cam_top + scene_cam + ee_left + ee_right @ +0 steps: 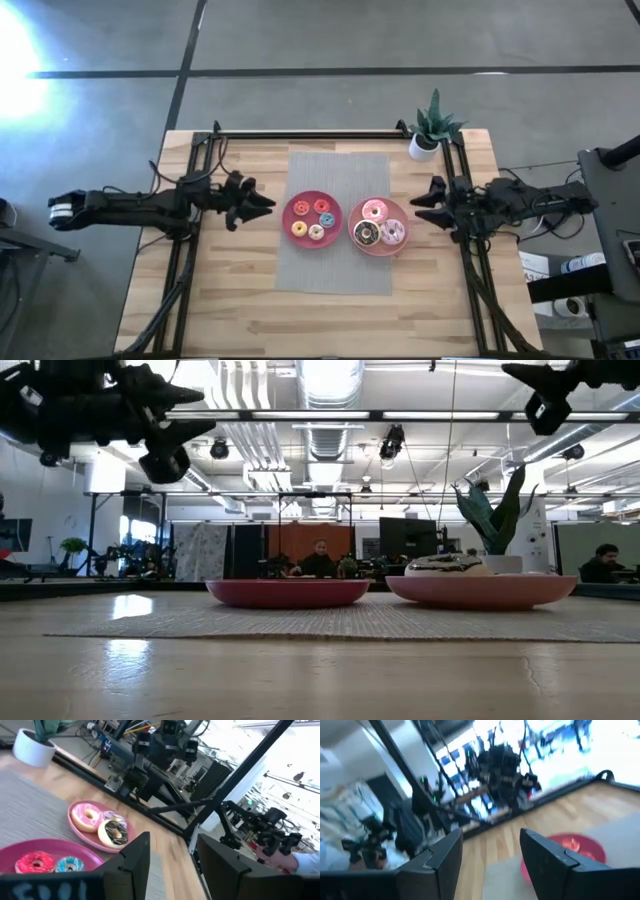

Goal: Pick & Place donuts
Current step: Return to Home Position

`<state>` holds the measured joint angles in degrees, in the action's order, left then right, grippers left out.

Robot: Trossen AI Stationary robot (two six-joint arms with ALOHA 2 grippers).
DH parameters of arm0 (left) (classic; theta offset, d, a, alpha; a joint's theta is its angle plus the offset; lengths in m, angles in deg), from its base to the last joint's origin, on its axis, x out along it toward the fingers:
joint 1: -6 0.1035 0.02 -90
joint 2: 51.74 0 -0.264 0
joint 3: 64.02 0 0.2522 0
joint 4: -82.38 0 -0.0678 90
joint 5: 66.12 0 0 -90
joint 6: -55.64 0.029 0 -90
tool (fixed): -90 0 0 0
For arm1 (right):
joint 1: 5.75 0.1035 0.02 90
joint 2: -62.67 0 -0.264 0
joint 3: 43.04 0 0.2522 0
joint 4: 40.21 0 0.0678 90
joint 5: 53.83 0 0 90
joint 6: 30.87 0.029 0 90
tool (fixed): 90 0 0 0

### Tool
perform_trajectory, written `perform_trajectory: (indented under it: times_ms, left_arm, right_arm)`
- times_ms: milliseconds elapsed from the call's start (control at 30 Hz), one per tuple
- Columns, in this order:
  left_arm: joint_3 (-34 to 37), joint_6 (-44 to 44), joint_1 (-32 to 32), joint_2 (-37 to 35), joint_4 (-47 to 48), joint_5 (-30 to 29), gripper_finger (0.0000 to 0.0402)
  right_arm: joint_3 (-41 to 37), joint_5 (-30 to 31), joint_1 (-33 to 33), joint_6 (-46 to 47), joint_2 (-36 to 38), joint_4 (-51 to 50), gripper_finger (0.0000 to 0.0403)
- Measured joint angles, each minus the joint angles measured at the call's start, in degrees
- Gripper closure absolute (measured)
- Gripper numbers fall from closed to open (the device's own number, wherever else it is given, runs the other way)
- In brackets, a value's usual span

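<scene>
The high view shows two pink plates side by side on a grey mat. The left plate (pixel 289 222) holds the tiny donuts: red-orange (pixel 299 208), blue (pixel 322 206), yellow (pixel 298 229) and cream (pixel 317 233). The right plate (pixel 378 252) holds the pink (pixel 375 210), chocolate (pixel 366 234) and pale pink-white (pixel 392 233) donuts. My left gripper (pixel 264 203) hovers open just left of the left plate. My right gripper (pixel 422 203) hovers open just right of the right plate. Both are well above the table in the low view.
The grey mat (pixel 335 270) covers the middle of the wooden table. A potted plant (pixel 432 130) stands at the far right corner. Black frame rails (pixel 182 270) run along the left and right sides. People sit in the room behind, seen in the low view.
</scene>
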<state>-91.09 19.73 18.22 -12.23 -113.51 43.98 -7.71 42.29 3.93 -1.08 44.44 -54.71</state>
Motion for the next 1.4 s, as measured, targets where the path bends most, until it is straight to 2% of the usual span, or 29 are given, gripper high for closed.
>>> perform_trajectory:
  times_ms: [133, 267, 567, 667, 767, 900, 1233, 1400]
  left_arm:
    - [2.28, 1.58, 0.46, -2.40, 0.28, 0.43, 0.0265]
    - [4.68, -0.20, 0.44, -3.07, 1.05, 0.43, 0.0265]
    - [10.67, -1.00, 0.13, -3.14, 2.59, 0.39, 0.0265]
    - [12.70, -0.97, -0.79, -7.40, 5.52, 0.40, 0.0265]
    - [12.53, -1.02, -0.83, -12.53, 16.09, 0.03, 0.0265]
    - [12.77, -1.03, -1.14, -20.65, 25.35, -0.02, 0.0265]
    - [12.53, -0.88, -1.70, -38.92, 25.69, -0.55, 0.0265]
    - [12.68, 0.34, -2.39, -39.47, 25.09, 0.65, 0.0265]
  right_arm:
    - [-4.82, 3.39, 0.02, -0.05, 5.65, 0.81, 0.0213]
    - [-9.41, 4.10, 0.05, -0.05, 9.20, 0.88, 0.0213]
    - [-17.75, 4.12, 0.05, -0.12, 10.11, 0.85, 0.0213]
    - [-20.45, 3.95, 0.04, -0.07, 10.08, 1.31, 0.0213]
    - [-20.95, 3.94, 0.07, -0.20, 8.64, 3.62, 0.0213]
    - [-20.95, 4.16, 0.08, -0.21, 7.68, 3.53, 0.0213]
    - [-20.95, 4.30, 0.08, -0.21, 7.64, 3.53, 0.0213]
    - [-20.95, 4.34, 0.08, -0.21, 7.60, 3.48, 0.0213]
